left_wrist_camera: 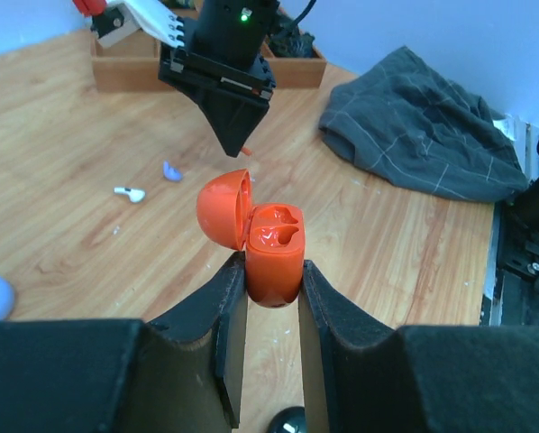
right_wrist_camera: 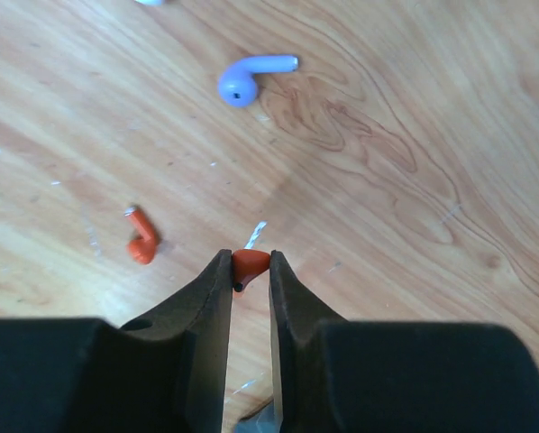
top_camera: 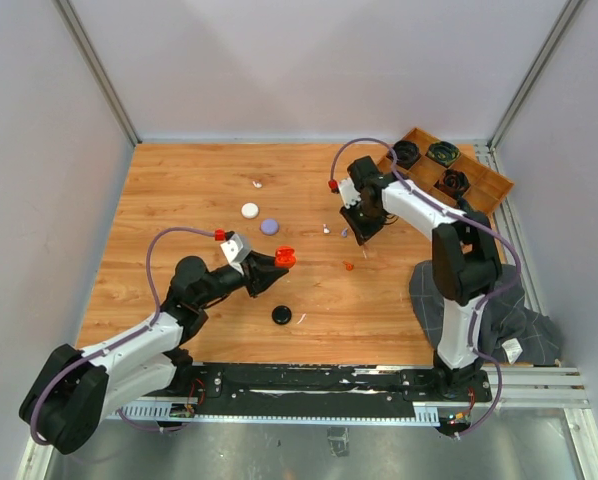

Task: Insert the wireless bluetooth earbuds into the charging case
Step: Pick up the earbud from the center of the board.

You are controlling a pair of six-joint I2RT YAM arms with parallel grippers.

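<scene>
Your right tool [right_wrist_camera: 249, 263] is pinched narrow on a red-orange earbud [right_wrist_camera: 250, 262], low in the centre of the right wrist view. Treat the bud as near weightless, hard and glossy. It will likely squirt out under a skewed squeeze, so hold the pads across its bulb and leave the stem free to lead.

Your left tool [left_wrist_camera: 271, 271] clamps the charging case [left_wrist_camera: 274, 257] by its lower body at mid-frame. The lid is hinged open to the left and 2 wells show empty. That shell is stiff and slick too, and the grip on its flanks looks sound.

A loose red-orange earbud [right_wrist_camera: 141, 245] lies on the bench [right_wrist_camera: 414, 162] at left, and a pale purple earbud [right_wrist_camera: 247, 79] lies near the top.

The pads cover most of the held bud, so its stem perhaps points downward. The case's base is masked as well.
</scene>
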